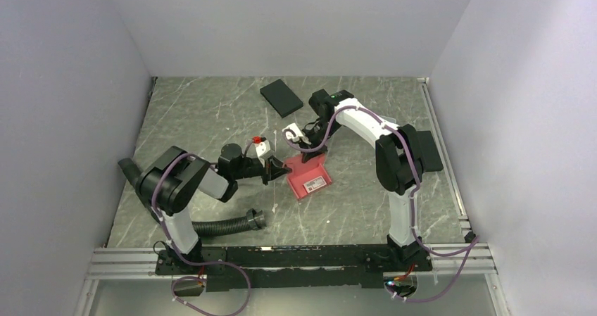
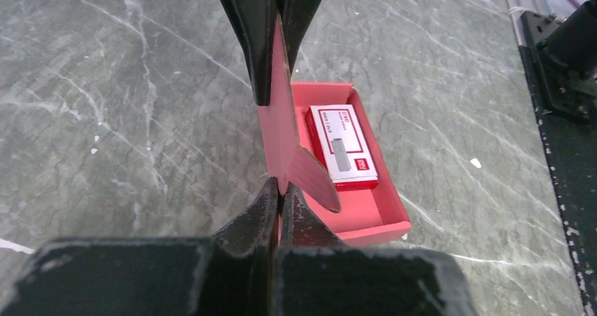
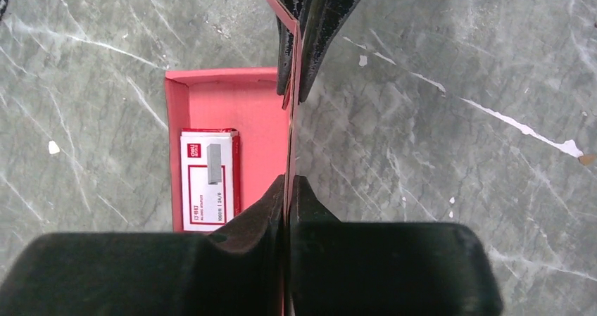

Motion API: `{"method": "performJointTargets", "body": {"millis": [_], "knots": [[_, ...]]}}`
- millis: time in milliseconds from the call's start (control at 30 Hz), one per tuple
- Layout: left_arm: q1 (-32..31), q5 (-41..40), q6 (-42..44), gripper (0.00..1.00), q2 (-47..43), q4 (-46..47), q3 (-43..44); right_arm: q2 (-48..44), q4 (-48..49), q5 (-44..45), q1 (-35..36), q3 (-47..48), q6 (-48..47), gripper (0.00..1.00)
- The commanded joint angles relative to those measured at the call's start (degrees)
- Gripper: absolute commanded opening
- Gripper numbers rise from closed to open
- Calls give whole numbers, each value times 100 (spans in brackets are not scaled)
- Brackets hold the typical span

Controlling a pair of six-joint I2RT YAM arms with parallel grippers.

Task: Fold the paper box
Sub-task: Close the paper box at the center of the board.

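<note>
Pinkish-red paper box (image 2: 352, 210) (carton (image 2: 343, 147) inside) pinched by left fingers (image 2: 255, 41), right fingers (image 3: 331, 13).

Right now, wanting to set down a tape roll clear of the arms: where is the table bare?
Bare: the far left, between the wall and the black flat box; the near strip between the paper box and the base rail, right of the black hose. Crowded: the middle, where left gripper and right gripper both pinch it.

This is looking like a robotics lab; blank walls (image 1: 296, 27) are boxing in a marbled table (image 1: 204, 112) edged with aluminium rail (image 1: 127, 263).
</note>
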Motion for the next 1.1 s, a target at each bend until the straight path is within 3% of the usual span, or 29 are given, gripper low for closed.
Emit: {"method": "performJointTargets", "body": {"millis": [0, 67, 133, 200, 333, 400, 500, 667, 767, 1067], "knots": [[-50, -426, 474, 0, -447, -262, -20, -220, 72, -531, 111, 163, 263, 20], [-59, -461, 789, 0, -583, -617, -4, -296, 20, -588, 97, 228, 360, 42], [-67, -493, 982, 0, -725, -890, -1, -416, -84, -664, 59, 310, 405, 57], [-73, -509, 1143, 0, -834, -1132, 3, -576, -199, -798, -38, 410, 465, 65], [-77, -516, 1349, 0, -964, -1381, -28, -898, -722, -1165, -462, 605, 304, 70], [-77, -506, 1383, 0, -974, -1387, -42, -1094, -780, -1267, -722, 505, 259, 69], [-79, -464, 1443, 0, -991, -1370, -80, -1465, 52, -1231, -1185, -203, 875, 64], [-85, -414, 1548, 0, -1049, -1437, -107, -1605, 2047, -821, -1878, -1401, 2115, 40], [-85, -430, 1584, 0, -1107, -1516, -110, -1383, 2596, -705, -1921, -1660, 2453, 31], [-86, -448, 1631, 0, -1244, -1630, -163, -1154, 3188, -390, -1358, -1865, 2668, 33]]}}
